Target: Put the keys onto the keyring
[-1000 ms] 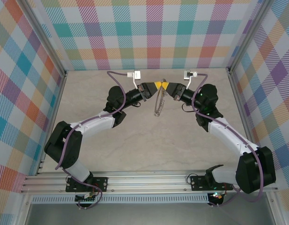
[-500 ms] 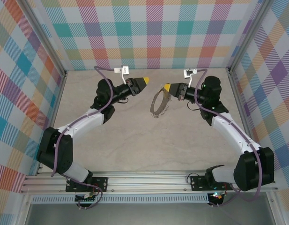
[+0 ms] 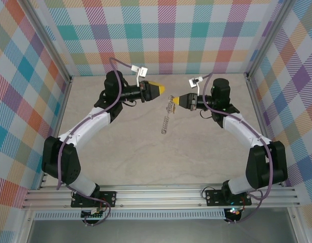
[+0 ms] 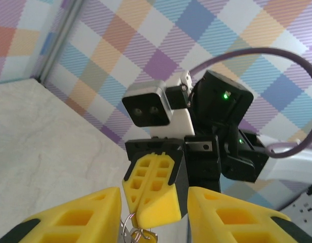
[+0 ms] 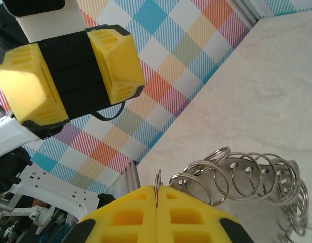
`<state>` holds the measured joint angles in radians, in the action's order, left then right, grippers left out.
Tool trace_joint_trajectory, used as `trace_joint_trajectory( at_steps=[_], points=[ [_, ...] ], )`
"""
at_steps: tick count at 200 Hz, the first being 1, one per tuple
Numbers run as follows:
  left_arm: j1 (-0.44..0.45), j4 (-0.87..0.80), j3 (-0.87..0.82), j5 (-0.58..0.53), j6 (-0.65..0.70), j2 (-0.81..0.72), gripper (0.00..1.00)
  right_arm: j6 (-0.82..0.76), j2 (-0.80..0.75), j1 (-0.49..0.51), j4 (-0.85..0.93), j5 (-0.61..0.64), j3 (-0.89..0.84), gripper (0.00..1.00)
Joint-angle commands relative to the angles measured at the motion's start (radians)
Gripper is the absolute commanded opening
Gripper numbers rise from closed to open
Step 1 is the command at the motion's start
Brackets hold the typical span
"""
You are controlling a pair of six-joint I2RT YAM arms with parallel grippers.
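My right gripper (image 3: 174, 100) is shut on the top edge of the keyring (image 3: 167, 118), which hangs below it edge-on above the table. In the right wrist view, a thin wire of the keyring (image 5: 245, 174) is pinched between my shut fingers (image 5: 188, 215), and several small silver loops trail off to the right. My left gripper (image 3: 161, 90) hovers just left of the right one, open with nothing between its fingers (image 4: 70, 217). Seen from the left wrist, a tiny key (image 4: 146, 236) with a yellow head dangles under the right gripper's tips.
A beige tabletop (image 3: 145, 152) lies under both arms, enclosed by plaid walls (image 3: 166, 35) at the back and sides. An aluminium rail (image 3: 161, 195) runs along the near edge, where the arm bases sit.
The left gripper let go at the ring's top, opened and pulled back to the left. The right gripper kept the keyring and turned it, so it now hangs edge-on.
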<state>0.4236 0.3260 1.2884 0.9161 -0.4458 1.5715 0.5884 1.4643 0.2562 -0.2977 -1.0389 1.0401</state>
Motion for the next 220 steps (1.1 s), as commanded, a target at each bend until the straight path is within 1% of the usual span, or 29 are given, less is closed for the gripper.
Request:
trace_joint_trajectory(
  at_steps=[1, 38, 57, 97, 220],
  points=[
    [-0.013, -0.105, 0.040, 0.087, 0.083, 0.026, 0.38, 0.011, 0.008, -0.005, -0.084, -0.070, 0.047, 0.00],
    [-0.012, -0.127, 0.061, 0.119, 0.094, 0.054, 0.37, 0.046, 0.018, -0.005, -0.133, -0.084, 0.049, 0.00],
    [-0.011, -0.115, 0.068, 0.135, 0.083, 0.066, 0.35, 0.052, 0.018, -0.005, -0.144, -0.083, 0.049, 0.00],
    [-0.009, -0.076, 0.069, 0.158, 0.050, 0.086, 0.34, 0.071, 0.020, -0.005, -0.171, -0.084, 0.046, 0.00],
    [0.020, -0.059, 0.080, 0.156, 0.043, 0.088, 0.34, 0.097, 0.037, -0.004, -0.211, -0.075, 0.028, 0.00]
  ],
)
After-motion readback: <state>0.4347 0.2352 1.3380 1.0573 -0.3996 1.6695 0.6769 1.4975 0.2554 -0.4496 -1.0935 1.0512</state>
